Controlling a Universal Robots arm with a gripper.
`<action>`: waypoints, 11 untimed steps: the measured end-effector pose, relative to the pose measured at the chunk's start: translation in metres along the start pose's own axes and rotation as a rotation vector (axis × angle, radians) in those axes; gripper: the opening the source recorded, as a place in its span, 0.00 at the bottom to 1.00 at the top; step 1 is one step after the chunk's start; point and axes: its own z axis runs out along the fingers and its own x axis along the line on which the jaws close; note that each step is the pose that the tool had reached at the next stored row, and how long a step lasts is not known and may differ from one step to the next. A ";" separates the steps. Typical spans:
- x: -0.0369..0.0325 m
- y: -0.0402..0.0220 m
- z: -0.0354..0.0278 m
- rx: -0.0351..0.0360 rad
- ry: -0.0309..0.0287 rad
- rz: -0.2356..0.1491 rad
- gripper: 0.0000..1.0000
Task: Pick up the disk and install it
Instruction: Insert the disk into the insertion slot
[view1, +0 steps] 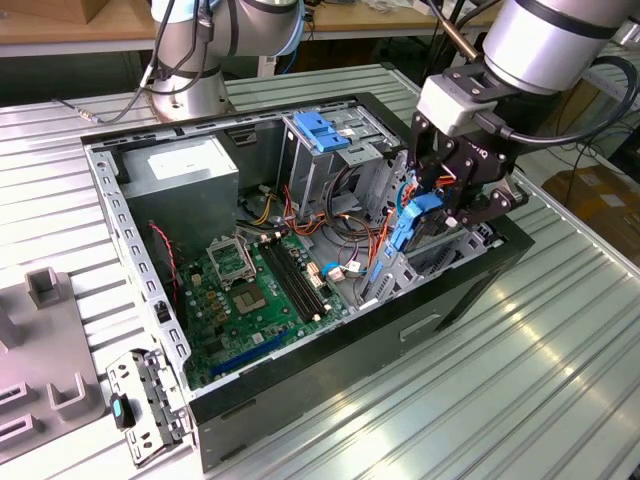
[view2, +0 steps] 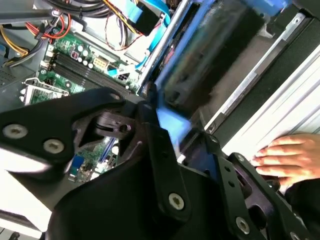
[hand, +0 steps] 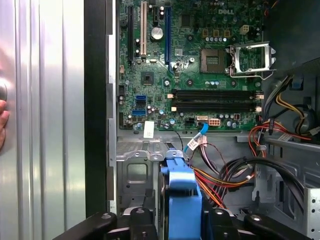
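- At the exterior view's left, a grey fixture block (view1: 45, 340) sits on the ribbed metal counter (view1: 520, 380).
- Next comes the open computer case (view1: 300, 390) with a green motherboard (view1: 245, 300) inside. The print on its white sticker (hand: 148, 129) is too small to tell.
- A light-blue latch (view1: 318, 130) tops the grey drive cage (view1: 300, 165).
- Rightmost, the claw (view1: 432, 212) pinches the disk (view1: 408, 232) by its blue rails, over the case's right end.
- A person's hand (view2: 287, 155) rests on the counter.

Ribbed table (view1: 520, 380) is carrying the open PC case (view1: 330, 385) mid-surface. Grey fixture (view1: 40, 350) is sitting at the edge on the exterior view's left, bracket (view1: 145, 405) lying between them, a hand (view2: 290, 155) resting beside the case.
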 end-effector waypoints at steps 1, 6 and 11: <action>0.0000 0.0000 -0.0001 -0.0001 0.0002 0.000 0.44; -0.0001 -0.0002 -0.0001 -0.0001 0.0003 0.000 0.51; 0.0000 -0.0032 0.0003 -0.0001 0.0003 0.000 0.36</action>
